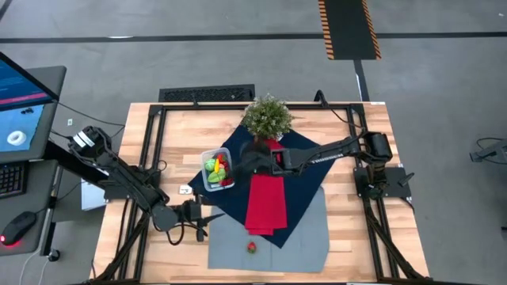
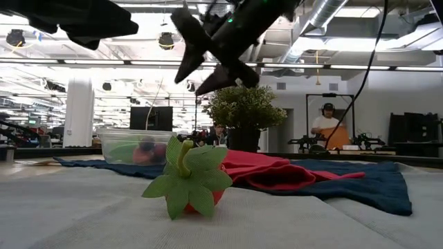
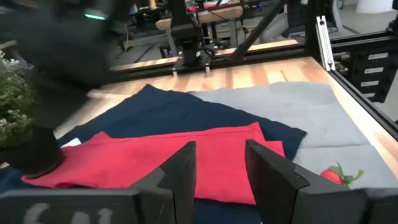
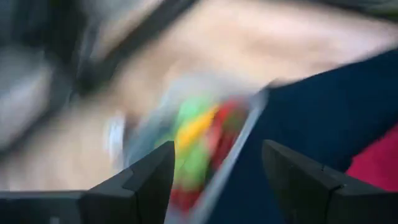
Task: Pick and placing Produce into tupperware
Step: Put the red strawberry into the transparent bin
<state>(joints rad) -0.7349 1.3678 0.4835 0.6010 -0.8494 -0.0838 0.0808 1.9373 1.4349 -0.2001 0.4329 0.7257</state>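
Tupperware (image 1: 214, 172) holds most produce (image 1: 217, 168); your empty, open right gripper (image 1: 238, 166) hangs beside it, so fetch the near strawberry (image 1: 252, 247) next; left gripper (image 3: 217, 163) waits open.

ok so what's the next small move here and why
Probably send the right gripper toward the strawberry. Its fingers are open and empty above the container, which already holds several pieces, while the strawberry lies alone on the grey cloth. The left gripper waits open near the cloth's edge and may be nearer.
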